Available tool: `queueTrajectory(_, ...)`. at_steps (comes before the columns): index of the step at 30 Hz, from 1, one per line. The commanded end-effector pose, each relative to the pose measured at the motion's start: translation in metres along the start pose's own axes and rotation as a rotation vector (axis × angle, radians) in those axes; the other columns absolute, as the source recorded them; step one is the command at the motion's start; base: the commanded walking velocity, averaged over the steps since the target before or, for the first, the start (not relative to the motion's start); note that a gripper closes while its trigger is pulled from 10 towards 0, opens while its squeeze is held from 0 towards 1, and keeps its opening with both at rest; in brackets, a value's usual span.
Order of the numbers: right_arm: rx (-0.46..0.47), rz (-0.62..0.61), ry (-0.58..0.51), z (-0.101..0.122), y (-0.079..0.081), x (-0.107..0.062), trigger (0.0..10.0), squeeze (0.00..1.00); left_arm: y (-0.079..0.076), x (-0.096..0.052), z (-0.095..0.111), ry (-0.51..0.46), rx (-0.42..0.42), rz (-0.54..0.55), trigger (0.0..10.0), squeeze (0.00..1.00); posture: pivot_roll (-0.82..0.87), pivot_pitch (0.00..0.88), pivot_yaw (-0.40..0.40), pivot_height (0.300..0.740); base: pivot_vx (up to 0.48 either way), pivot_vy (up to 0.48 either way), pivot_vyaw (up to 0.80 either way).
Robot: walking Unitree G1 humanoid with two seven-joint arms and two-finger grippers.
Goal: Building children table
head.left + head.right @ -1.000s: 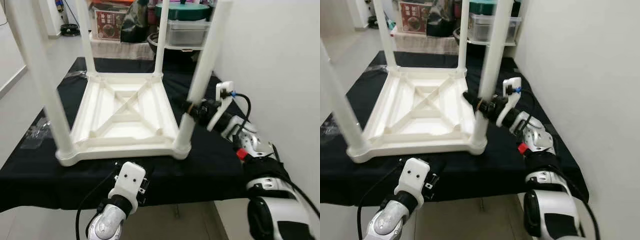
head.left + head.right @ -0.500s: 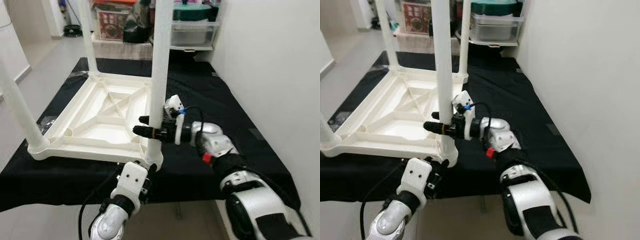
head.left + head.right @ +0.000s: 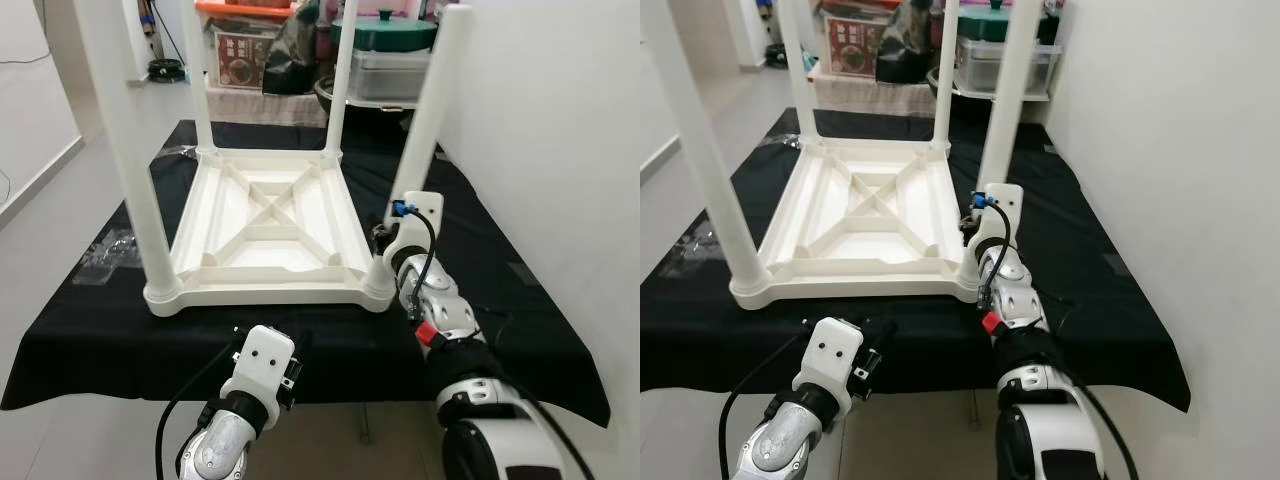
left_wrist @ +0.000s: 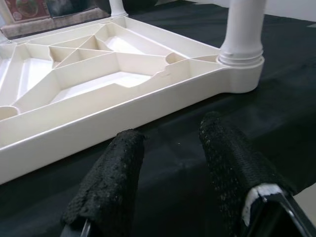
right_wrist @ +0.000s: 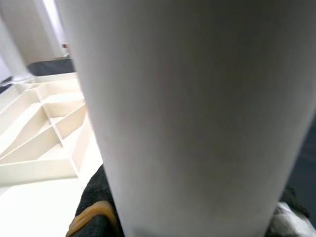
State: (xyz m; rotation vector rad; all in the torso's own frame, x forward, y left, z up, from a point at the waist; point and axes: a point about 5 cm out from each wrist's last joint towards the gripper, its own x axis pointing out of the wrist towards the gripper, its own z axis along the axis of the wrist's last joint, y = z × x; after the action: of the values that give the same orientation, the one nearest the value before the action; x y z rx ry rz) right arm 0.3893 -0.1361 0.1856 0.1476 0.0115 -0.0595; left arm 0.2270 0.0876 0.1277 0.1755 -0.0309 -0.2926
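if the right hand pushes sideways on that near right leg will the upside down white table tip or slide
The upside-down white plastic children's table probably slides rather than tips: its broad top lies flat on the black cloth. It looks hollow and ribbed, so likely light. The tall white leg held by the right hand may flex slightly.

Pale room, white wall at right.
Grey floor at left; stacked storage boxes far behind.

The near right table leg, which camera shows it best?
The left eye view: the near right leg stands whole in its corner socket, right claw at its base. The right eye view cuts its top; the left wrist view shows its foot; the right wrist view a blur.
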Motion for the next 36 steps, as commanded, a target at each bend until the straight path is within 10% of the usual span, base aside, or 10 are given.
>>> queueTrajectory(1, 0.057, -0.146, 0.002, -0.002, -0.015, -0.005, 0.0, 0.00, -0.002, -0.001, -0.005, 0.019, 0.008, -0.007, 10.0, 0.00, 0.08, 0.011, -0.088, 0.740, 0.000, 0.000, 0.00)
queueTrajectory(4, 0.121, -0.132, -0.045, -0.001, 0.013, -0.010, 2.2, 0.00, -0.002, -0.001, -0.005, 0.018, 0.008, -0.007, 10.0, 0.00, 0.08, 0.014, -0.094, 0.740, 0.000, 0.000, 0.00)
queueTrajectory(5, 0.101, -0.102, -0.070, 0.002, 0.019, -0.009, 10.0, 0.00, -0.001, -0.001, -0.005, 0.019, 0.008, -0.007, 10.0, 0.00, 0.08, 0.015, -0.094, 0.740, 0.000, 0.000, 0.00)
queueTrajectory(6, 0.101, -0.102, -0.070, 0.002, 0.019, -0.009, 10.0, 0.00, -0.001, -0.001, -0.005, 0.019, 0.008, -0.007, 10.0, 0.00, 0.08, 0.015, -0.094, 0.740, 0.000, 0.000, 0.00)
queueTrajectory(7, 0.083, -0.032, -0.106, 0.005, 0.024, -0.007, 10.0, 1.00, -0.001, -0.001, -0.005, 0.018, 0.008, -0.007, 10.0, 0.00, 0.08, 0.016, -0.091, 0.740, 0.000, 0.000, 0.00)
queueTrajectory(11, 0.104, 0.105, -0.151, 0.011, 0.028, -0.003, 10.0, 1.00, -0.001, -0.001, -0.004, 0.018, 0.007, -0.007, 10.0, 0.00, 0.08, 0.018, -0.097, 0.740, 0.000, 0.000, 0.00)
queueTrajectory(12, 0.107, 0.165, -0.152, 0.013, 0.027, -0.002, 10.0, 0.00, -0.001, -0.001, -0.004, 0.017, 0.006, -0.007, 10.0, 0.00, 0.08, 0.019, -0.094, 0.740, 0.000, 0.000, 0.00)
queueTrajectory(21, 0.034, 0.798, 0.027, 0.011, 0.012, -0.001, 10.0, 0.00, -0.005, -0.009, 0.025, -0.223, -0.038, -0.059, 10.0, 0.00, 0.08, 0.019, -0.098, 0.740, 0.000, 0.000, 0.00)
queueTrajectory(35, 0.043, 1.372, 0.199, 0.002, 0.036, -0.021, 10.0, 0.00, -0.013, -0.014, 0.032, -0.291, -0.034, -0.115, 10.0, 0.00, 0.10, 0.028, -0.112, 0.740, 0.000, 0.000, 0.00)
queueTrajectory(36, 0.056, 1.393, 0.189, 0.004, 0.042, -0.021, 0.5, 0.00, -0.013, -0.015, 0.033, -0.297, -0.035, -0.118, 10.0, 0.00, 0.10, 0.030, -0.114, 0.740, 0.000, 0.000, 0.00)
